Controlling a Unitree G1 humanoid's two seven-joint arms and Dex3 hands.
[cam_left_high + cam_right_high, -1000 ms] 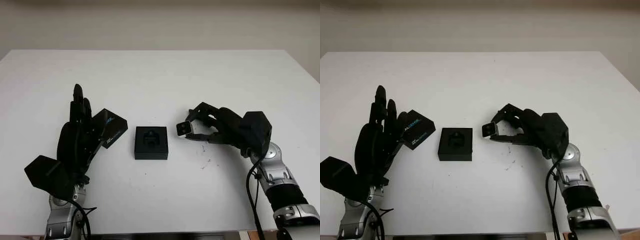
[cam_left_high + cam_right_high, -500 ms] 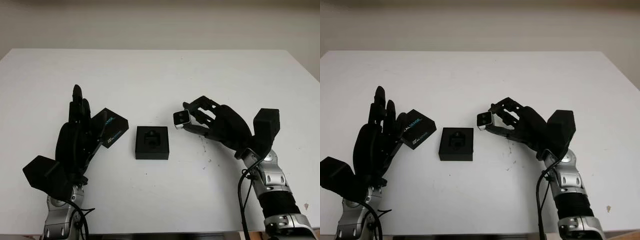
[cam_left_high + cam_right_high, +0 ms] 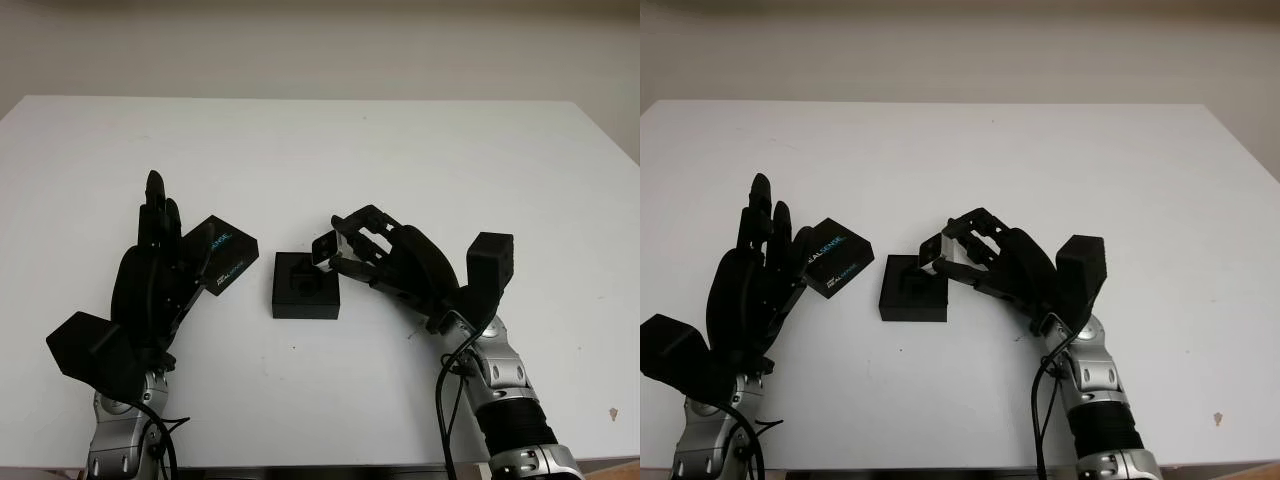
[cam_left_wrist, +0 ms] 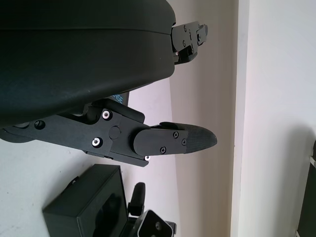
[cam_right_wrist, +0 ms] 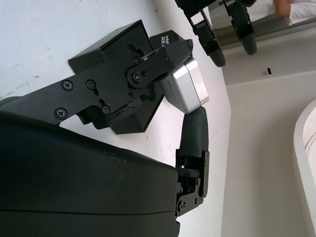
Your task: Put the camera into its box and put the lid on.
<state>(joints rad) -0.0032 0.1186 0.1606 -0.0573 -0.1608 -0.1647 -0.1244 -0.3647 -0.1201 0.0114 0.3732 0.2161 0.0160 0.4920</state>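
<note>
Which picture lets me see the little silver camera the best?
The right wrist view: the silver camera sits big and close, pinched in the right hand. The eye views show it small, half hidden by fingers, above the open black box. The left wrist view catches just a corner of it.

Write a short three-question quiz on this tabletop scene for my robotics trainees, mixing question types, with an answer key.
1. True or false: the small silver camera already sits inside the open black square box.
2. Which robot hand grips the camera? A) left B) right
3. Fill in: the black printed lid lies beside the ____ robot hand.

Key:
1. False; the right robot hand holds it above the box's right edge.
2. B
3. left; the left robot hand is open.
</note>
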